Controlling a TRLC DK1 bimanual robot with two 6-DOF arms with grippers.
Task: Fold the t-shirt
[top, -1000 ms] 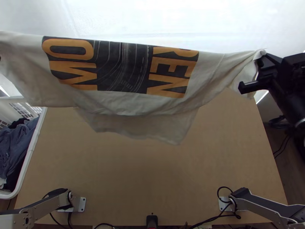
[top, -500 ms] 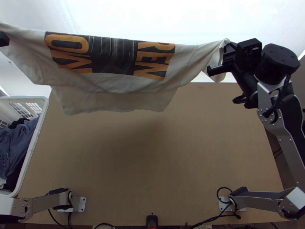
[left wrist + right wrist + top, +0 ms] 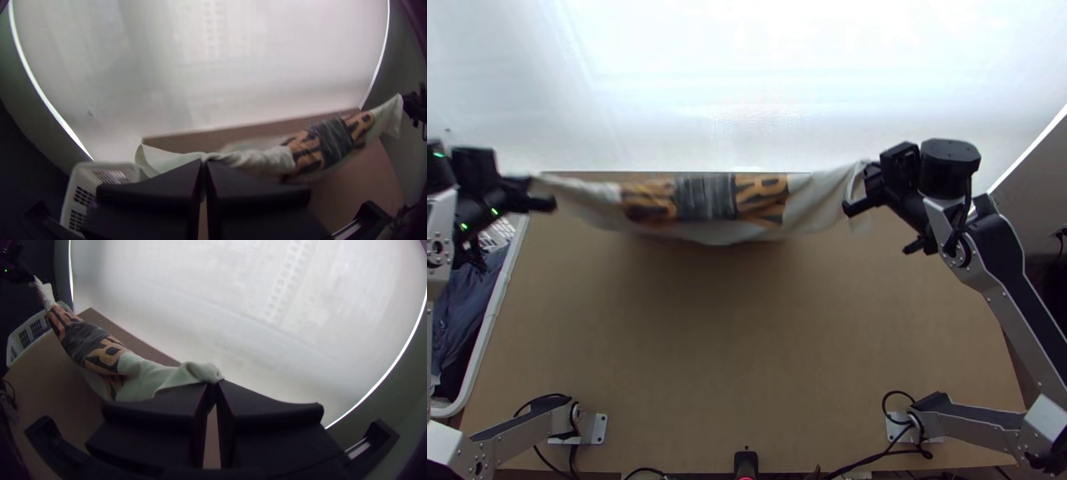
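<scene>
The off-white t-shirt (image 3: 715, 228), with a dark and orange print, hangs stretched between both grippers near the table's far edge, blurred in the top view. At its left end is my left gripper (image 3: 535, 190); at its right end, my right gripper (image 3: 859, 188). In the left wrist view my left gripper (image 3: 203, 163) is shut on one end of the shirt (image 3: 262, 159), with a pale flap beyond the fingertips. The right wrist view shows my right gripper (image 3: 215, 384) shut on the other end of the shirt (image 3: 142, 375), cloth bunched at its tips.
A white basket (image 3: 483, 344) with dark clothes stands along the table's left edge. Bare wooden table (image 3: 747, 352) lies in front of the shirt. A bright white surface (image 3: 747, 96) is beyond the far edge. Cables run along the near edge.
Both grippers have come down the picture with the shirt, the left one also inward from the left edge and the right one leftward. The shirt's hanging lower part shows much less than before.
</scene>
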